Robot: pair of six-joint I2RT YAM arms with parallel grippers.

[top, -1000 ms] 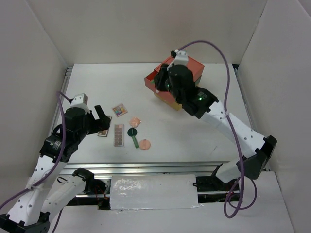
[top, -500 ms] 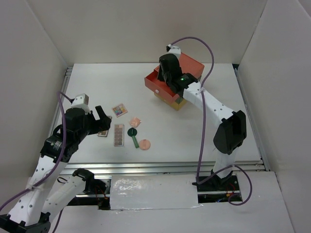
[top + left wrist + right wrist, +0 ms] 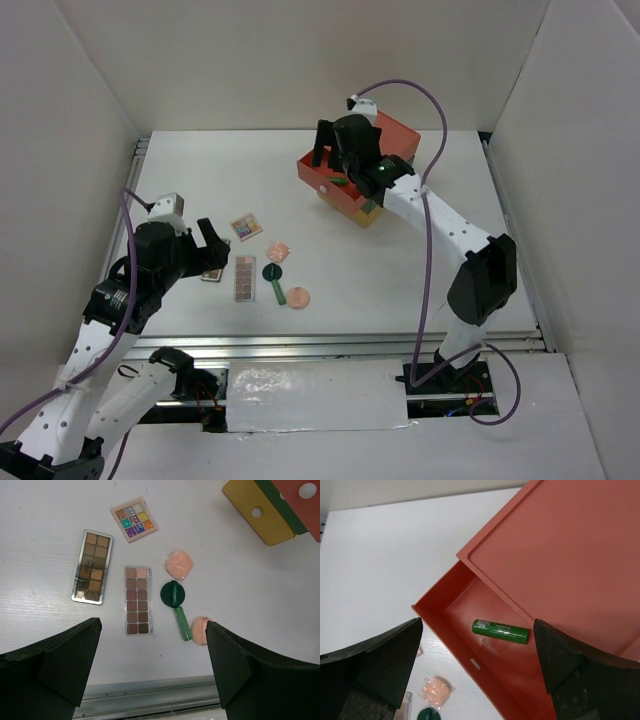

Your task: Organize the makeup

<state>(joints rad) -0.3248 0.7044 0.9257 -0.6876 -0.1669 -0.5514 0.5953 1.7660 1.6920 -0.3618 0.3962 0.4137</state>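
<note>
Top drawer (image 3: 436,622) of the stacked drawer box (image 3: 362,205) is pulled out, upper centre of overhead view.
- 1 green tube (image 3: 500,631) lies flat on the drawer floor, mid-frame in R wrist view, nothing gripping it.
- R gripper (image 3: 477,645): jaws wide apart, 1 finger each side of the tube, above it, no contact visible.
- L gripper (image 3: 152,627): jaws also wide apart, holding nothing, hovering over the rest of the makeup at lower left of overhead view.

Still on the table (L wrist view):
- Multicolour palette (image 3: 134,519), top.
- 2 brown palettes (image 3: 93,566) and (image 3: 137,600), left and centre.
- Pink round piece (image 3: 178,564).
- Dark-green compact (image 3: 173,593).
- 2nd green tube (image 3: 182,623), its top end touching the compact.
- Pink compact (image 3: 201,630), just beside the 2nd tube.

Judgement:
- Drop-off step looks done for tube 1. R should go straight up before swinging, so the fingers clear the drawer front wall.
- Keep the drawer open for the next items.
- 2nd tube is crowded. Close across its short axis at the lower end, away from the compact, jaw line square to the tube.
- Risk: nudging the pink compact, or the tube rolling.
- Palettes are flat and thin. They prob. need an edge pinch.
</note>
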